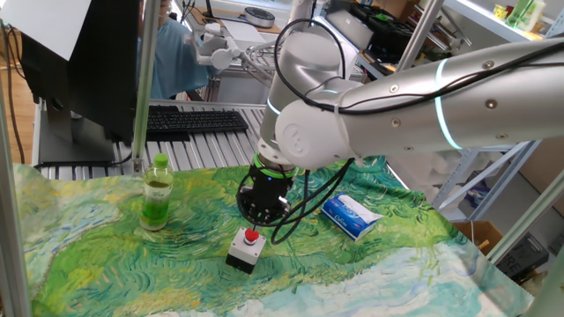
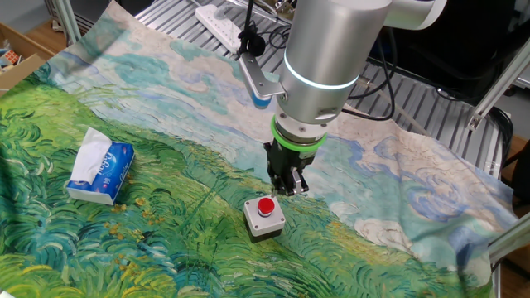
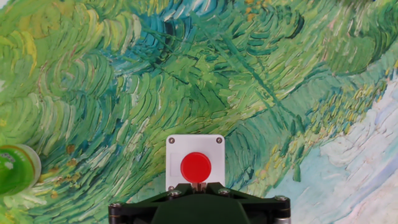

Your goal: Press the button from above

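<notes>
The button, a round red cap (image 1: 252, 236) on a small white box, sits on the painted cloth near the middle of the table. It also shows in the other fixed view (image 2: 266, 207) and in the hand view (image 3: 196, 167), where it lies just ahead of the fingertips. My gripper (image 2: 287, 189) points straight down and hovers a little above the box, just off the cap's far edge. It shows in both fixed views (image 1: 256, 222) and at the bottom of the hand view (image 3: 198, 185). The fingertips are pressed together with nothing between them.
A bottle of green liquid (image 1: 158, 194) stands left of the button, its cap at the hand view's left edge (image 3: 15, 168). A blue tissue pack (image 1: 350, 216) lies on the cloth (image 2: 101, 170). A keyboard (image 1: 194, 121) and a power strip (image 2: 224, 21) lie beyond the cloth.
</notes>
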`<state>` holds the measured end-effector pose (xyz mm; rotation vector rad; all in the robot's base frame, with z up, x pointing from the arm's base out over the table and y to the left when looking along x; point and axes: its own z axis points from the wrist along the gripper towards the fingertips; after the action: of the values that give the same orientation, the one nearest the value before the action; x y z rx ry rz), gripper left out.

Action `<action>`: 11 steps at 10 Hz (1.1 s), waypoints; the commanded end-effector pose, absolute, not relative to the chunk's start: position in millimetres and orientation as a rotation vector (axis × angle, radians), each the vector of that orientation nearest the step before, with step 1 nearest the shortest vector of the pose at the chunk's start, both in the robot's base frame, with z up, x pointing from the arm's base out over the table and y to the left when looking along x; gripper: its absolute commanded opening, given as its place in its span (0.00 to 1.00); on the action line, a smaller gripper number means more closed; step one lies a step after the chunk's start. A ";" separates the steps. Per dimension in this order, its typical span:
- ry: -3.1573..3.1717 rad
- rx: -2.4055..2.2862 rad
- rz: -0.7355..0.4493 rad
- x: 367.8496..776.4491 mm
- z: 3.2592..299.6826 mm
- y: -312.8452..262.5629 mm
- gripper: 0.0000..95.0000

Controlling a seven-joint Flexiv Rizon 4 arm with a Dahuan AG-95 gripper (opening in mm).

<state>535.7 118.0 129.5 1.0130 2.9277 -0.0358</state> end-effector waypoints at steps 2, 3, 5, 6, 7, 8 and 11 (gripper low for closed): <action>2.923 1.018 -0.032 535.3 129.6 117.8 0.00; 2.932 0.977 -0.035 535.3 129.6 117.8 0.00; 2.977 0.807 -0.042 535.3 129.6 117.8 0.00; 3.031 0.665 0.004 535.3 129.6 117.8 0.00; 3.032 0.606 0.058 535.3 129.6 117.8 0.00; 2.994 0.620 0.111 535.3 129.6 117.8 0.00; 2.981 0.714 0.097 535.3 129.6 117.8 0.00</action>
<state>534.1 117.2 129.8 0.5701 3.0149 0.0940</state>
